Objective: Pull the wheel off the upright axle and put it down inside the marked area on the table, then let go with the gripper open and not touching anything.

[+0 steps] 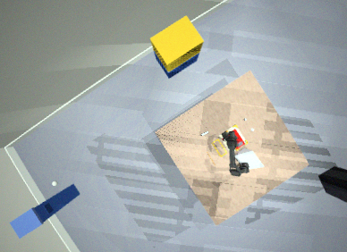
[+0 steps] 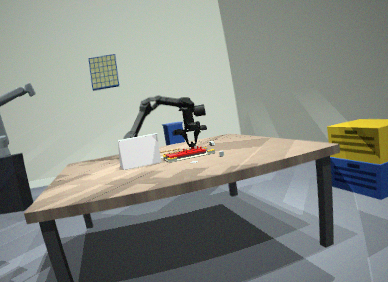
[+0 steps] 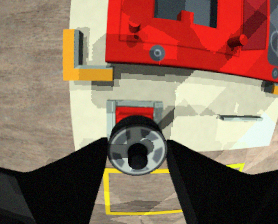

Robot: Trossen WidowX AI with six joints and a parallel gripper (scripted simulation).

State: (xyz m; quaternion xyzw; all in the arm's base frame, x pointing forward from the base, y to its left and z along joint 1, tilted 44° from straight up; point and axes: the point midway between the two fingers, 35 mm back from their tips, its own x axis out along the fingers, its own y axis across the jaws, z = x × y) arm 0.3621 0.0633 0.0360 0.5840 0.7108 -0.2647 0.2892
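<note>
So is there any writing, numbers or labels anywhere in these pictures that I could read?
None can be read.
Red board: raised parts only, no lettering.
Wall grid panel: only plain squares.
Yellow and blue crate: only stripes.
Wheel in the gripper: no marking.

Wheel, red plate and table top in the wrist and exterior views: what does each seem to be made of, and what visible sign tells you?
Wheel, gripped between the gripper's fingers: probably metal, grey with mottled sheen and dark centre peg. Red plate: likely painted metal or hard plastic, flat glossy red with small bolts. Table top: wood, tan with plank-like grain, matte.
</note>
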